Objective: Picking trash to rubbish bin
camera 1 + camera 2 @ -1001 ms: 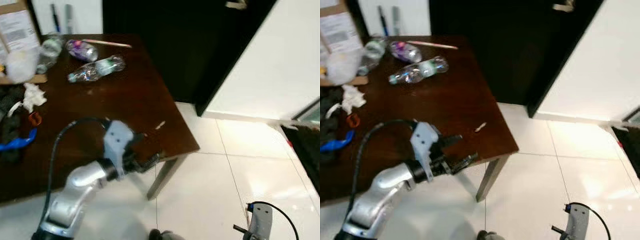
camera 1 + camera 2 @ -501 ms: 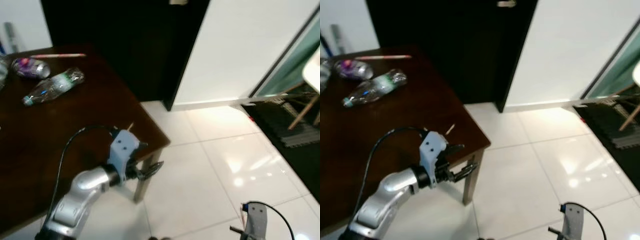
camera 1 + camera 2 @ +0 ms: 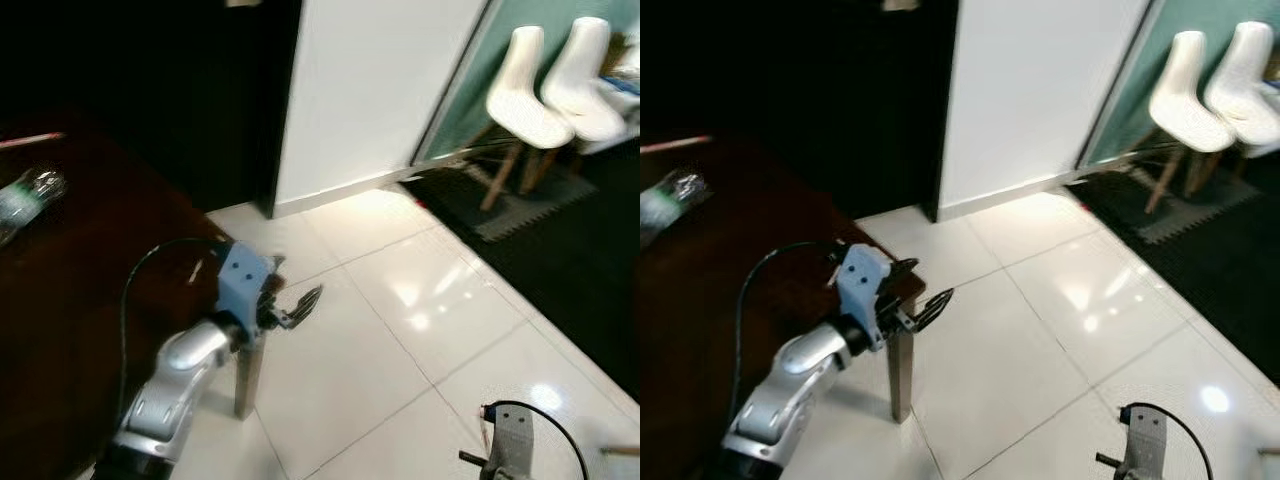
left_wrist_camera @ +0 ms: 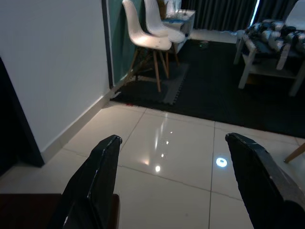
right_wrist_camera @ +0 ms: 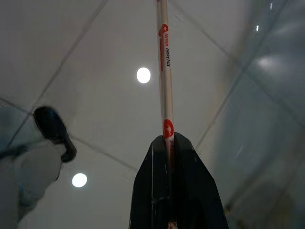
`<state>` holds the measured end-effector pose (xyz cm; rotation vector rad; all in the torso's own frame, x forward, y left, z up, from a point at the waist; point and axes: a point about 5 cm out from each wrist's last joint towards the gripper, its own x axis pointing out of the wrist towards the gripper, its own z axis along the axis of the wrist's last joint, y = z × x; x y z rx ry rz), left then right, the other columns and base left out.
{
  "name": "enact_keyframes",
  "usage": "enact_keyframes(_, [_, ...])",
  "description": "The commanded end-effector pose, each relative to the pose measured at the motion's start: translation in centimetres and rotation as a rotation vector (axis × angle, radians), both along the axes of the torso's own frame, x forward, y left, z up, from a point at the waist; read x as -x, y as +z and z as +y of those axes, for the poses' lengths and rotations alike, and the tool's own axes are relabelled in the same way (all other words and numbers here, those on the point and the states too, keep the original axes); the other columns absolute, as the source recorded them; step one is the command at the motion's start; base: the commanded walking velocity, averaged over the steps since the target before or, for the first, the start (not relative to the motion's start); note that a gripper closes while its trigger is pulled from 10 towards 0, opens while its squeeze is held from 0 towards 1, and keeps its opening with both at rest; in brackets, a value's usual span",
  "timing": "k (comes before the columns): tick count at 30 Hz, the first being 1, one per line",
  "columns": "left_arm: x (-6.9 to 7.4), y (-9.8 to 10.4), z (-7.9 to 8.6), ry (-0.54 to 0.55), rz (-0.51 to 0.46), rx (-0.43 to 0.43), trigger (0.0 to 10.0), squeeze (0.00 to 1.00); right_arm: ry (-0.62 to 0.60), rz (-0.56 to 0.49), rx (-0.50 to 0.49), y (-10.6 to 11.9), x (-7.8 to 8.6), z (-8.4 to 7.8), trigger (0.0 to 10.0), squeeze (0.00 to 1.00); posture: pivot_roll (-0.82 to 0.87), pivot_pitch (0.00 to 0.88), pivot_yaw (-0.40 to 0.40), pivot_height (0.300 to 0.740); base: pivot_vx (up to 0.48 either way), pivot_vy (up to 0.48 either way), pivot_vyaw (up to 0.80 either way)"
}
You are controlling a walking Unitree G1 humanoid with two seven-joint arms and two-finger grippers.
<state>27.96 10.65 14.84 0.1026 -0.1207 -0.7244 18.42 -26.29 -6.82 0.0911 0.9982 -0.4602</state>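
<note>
My left gripper [image 3: 292, 300] is held out over the corner of the dark brown table [image 3: 60, 300], open and empty; the left wrist view has its two black fingers [image 4: 107, 162] spread wide above tiled floor. My right gripper [image 5: 167, 143] is shut on a thin white stick with red print [image 5: 164, 71], which points down toward the floor tiles. The right arm's wrist [image 3: 510, 445] hangs low at the right. A crushed plastic bottle [image 3: 20, 195] and a thin pink stick [image 3: 28, 140] lie on the table's far left. A small white scrap [image 3: 195, 272] lies near the table corner.
Glossy white floor tiles [image 3: 420, 330] stretch ahead and to the right. A black doorway [image 3: 150, 90] and a white wall [image 3: 370, 80] stand behind. Two white chairs [image 3: 545, 95] rest on a dark mat [image 3: 520, 205] at the far right.
The whole view has swung to the right: the table has slid to the left edge and the chairs and mat have come in. The left gripper stays open, the right arm low.
</note>
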Motion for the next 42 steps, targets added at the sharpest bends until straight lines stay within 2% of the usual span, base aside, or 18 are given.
enact_keyframes(1, [-0.1, -0.4, -0.1, 0.022, 0.001, 0.007, 10.0, 0.0, 0.01, 0.026, 0.001, -0.2, 0.5, -0.1, 10.0, 0.0, 0.22, 0.124, -0.116, 0.74, 0.0, 0.0, -0.77])
enact_keyframes(16, [-0.8, -0.4, 0.1, 0.062, -0.009, 0.01, 10.0, 0.0, 0.072, 0.005, 0.005, 0.1, -0.4, 0.3, 10.0, 0.0, 0.22, 0.107, -0.127, 0.74, 0.0, 0.0, -0.75])
enact_keyframes(22, [-0.9, -0.5, 0.2, 0.072, 0.013, 0.025, 10.0, 0.0, 0.133, -0.013, -0.004, 0.2, -1.0, 0.9, 10.0, 0.0, 0.23, 0.105, -0.127, 0.74, 0.0, 0.0, 0.0])
enact_keyframes(27, [-1.0, -0.8, 0.2, 0.071, 0.04, 0.036, 10.0, 0.0, 0.147, -0.038, -0.029, 0.3, -1.5, 1.5, 10.0, 0.0, 0.22, 0.107, -0.121, 0.74, 0.0, -0.38, 0.0])
enact_keyframes(42, [-1.1, -0.6, 0.2, 0.073, 0.038, 0.045, 10.0, 0.0, 0.144, -0.035, -0.032, 0.2, -1.1, 1.3, 10.0, 0.0, 0.22, 0.114, -0.118, 0.74, 0.0, -0.441, 0.0])
